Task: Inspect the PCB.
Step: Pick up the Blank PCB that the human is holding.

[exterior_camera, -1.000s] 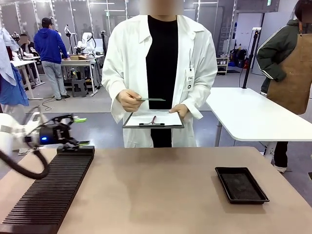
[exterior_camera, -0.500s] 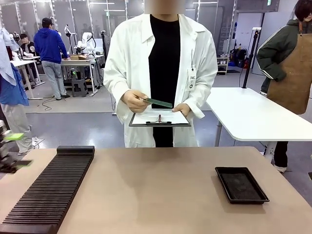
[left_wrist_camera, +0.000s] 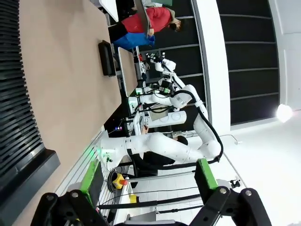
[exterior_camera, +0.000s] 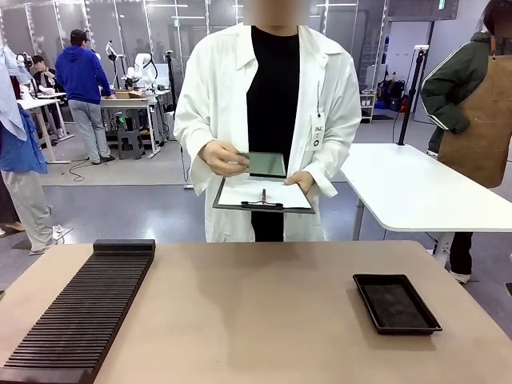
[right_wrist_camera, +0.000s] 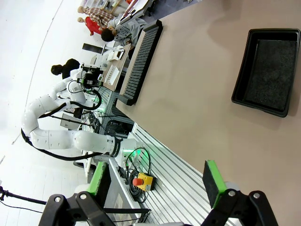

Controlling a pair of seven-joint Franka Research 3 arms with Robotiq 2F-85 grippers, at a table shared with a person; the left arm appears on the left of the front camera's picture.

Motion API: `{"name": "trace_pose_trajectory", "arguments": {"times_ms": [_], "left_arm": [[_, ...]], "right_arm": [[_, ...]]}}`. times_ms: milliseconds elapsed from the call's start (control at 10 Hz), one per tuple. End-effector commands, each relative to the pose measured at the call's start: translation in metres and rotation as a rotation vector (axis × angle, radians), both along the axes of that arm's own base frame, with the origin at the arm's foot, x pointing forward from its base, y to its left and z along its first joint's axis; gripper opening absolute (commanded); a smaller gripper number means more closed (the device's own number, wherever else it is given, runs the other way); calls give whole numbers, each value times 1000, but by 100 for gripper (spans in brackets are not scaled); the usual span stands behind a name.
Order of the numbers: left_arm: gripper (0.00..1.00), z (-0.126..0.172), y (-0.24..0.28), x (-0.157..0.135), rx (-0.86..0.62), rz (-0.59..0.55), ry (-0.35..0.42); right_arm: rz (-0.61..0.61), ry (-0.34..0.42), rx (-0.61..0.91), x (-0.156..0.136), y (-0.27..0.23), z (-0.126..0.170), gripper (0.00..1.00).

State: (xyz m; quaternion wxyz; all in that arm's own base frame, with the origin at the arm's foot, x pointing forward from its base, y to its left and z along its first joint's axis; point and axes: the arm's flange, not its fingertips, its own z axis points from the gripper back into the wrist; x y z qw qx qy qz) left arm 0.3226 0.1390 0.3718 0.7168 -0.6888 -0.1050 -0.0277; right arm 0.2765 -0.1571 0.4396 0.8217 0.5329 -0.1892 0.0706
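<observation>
The PCB is held off the table by the person at the far side, approx. at chest height. It is pinched at one edge by one hand and tilted so that a dark green face is seen from the front. It is kept just above a clipboard w/ white paper, which is carried from below by the other hand. Whether board and clipboard touch can't be told.

On the table a ridged black rack is laid along the robot's left side. A shallow black tray is set at the right, well apart from the rack.

In the left wrist view the left gripper is seen w/ its jaws spread wide. The green pads are held far apart and no grip is made on anything. The rack is seen beside it and the tray farther off.

In the right wrist view the right gripper is likewise seen w/ jaws spread wide and no grip made. It is held off the table's near edge, w/ the tray ahead and the rack beyond.
</observation>
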Motion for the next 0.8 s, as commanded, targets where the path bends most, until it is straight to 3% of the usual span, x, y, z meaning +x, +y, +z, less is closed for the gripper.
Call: {"name": "trace_pose_trajectory", "arguments": {"times_ms": [0, 700], "left_arm": [[100, 5, 0, -4, 12, -10, 8], [100, 5, 0, -4, 12, -10, 8]], "right_arm": [[4, -15, 8, -1, -1, 1, 100], [4, -15, 8, -1, -1, 1, 100]]}}
